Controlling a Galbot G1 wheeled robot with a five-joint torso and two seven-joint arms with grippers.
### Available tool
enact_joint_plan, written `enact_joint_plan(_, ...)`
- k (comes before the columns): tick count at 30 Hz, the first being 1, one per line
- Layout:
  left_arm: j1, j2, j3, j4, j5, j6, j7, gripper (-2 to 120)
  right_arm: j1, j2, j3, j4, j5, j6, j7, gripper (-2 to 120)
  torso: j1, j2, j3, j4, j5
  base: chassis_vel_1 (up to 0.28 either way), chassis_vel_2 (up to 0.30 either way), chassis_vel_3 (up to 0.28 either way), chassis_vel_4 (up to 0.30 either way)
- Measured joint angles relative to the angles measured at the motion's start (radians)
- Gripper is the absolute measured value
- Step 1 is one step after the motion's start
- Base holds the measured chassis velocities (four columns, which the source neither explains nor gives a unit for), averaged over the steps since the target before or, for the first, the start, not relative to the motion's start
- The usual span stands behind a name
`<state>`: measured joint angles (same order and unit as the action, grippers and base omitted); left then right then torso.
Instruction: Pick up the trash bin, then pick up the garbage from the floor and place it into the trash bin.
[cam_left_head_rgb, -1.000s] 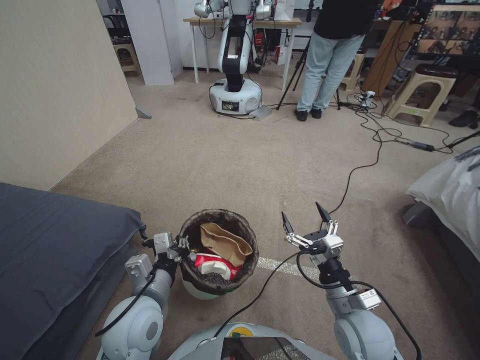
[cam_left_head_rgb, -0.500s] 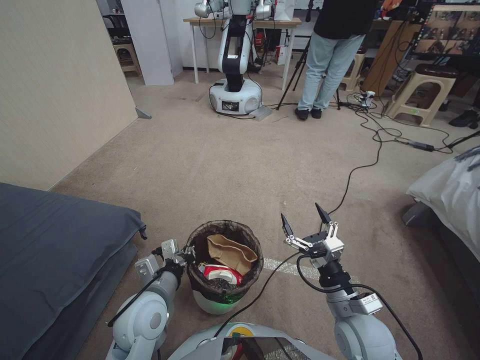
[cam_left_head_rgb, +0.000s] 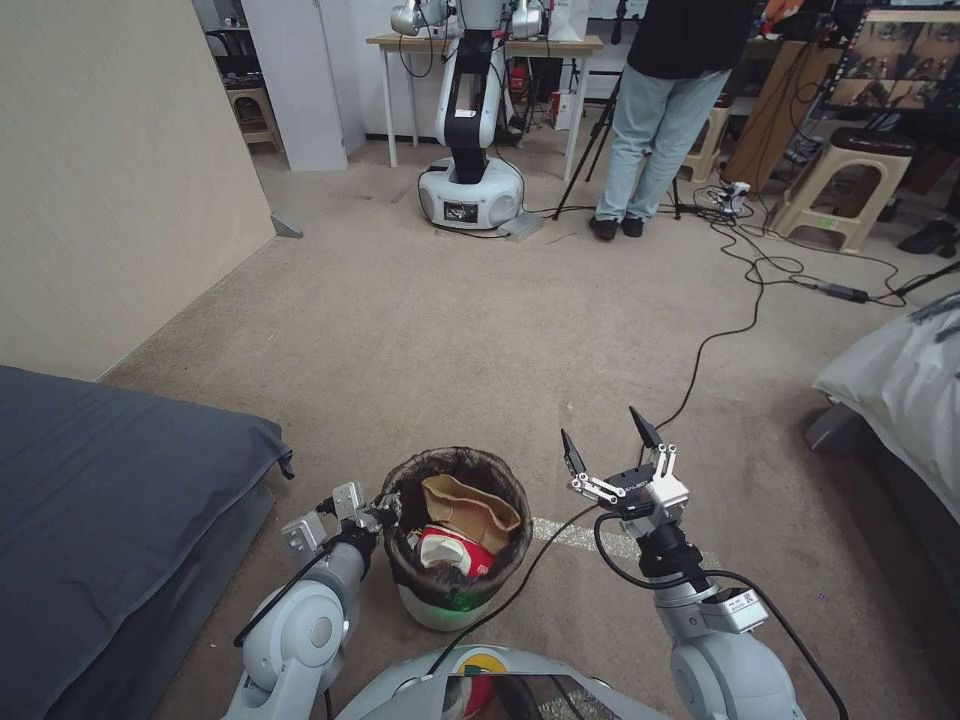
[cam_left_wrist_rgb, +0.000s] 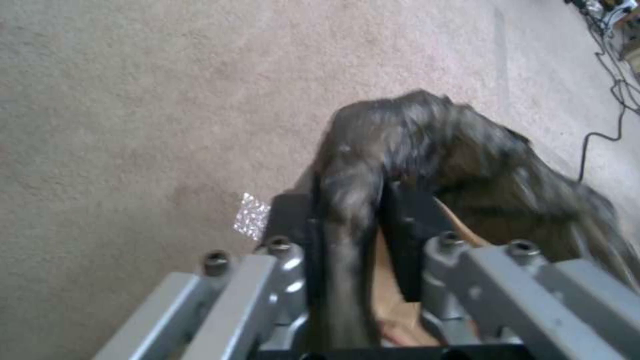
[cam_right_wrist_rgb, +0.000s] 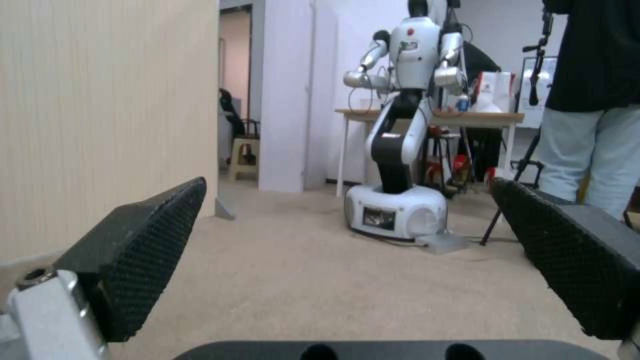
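The left gripper (cam_left_head_rgb: 388, 510) is opening around the bag-lined rim of the trash bin (cam_left_head_rgb: 440, 605) (cartons inside); the right gripper (cam_left_head_rgb: 602, 446) hangs spread wide, holding nothing.

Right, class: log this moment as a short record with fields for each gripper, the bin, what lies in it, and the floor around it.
left gripper: opening around the bagged rim of the trash bin, on the robot's left side of it
right gripper: open, empty, raised to the right of the bin
bin contents: a tan flat paper piece over a red-and-white carton
bin liner: dark bag folded over the rim
carpet: no litter visible near the bin
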<state>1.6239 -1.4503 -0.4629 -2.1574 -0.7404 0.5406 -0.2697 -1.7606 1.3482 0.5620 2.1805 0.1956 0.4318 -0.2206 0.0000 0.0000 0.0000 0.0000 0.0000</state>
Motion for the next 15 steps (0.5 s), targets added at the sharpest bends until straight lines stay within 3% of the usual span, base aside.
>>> enact_joint_plan(15, -0.002, 0.006, -0.009, 0.006, 0.013, -0.051, 0.033, 78, 0.007, 0.002, -0.002, -0.003, 0.005, 0.000, -0.008, 100, 0.000, 0.000, 0.000, 0.0000, -0.0001, 0.000, 0.000, 0.000, 0.000)
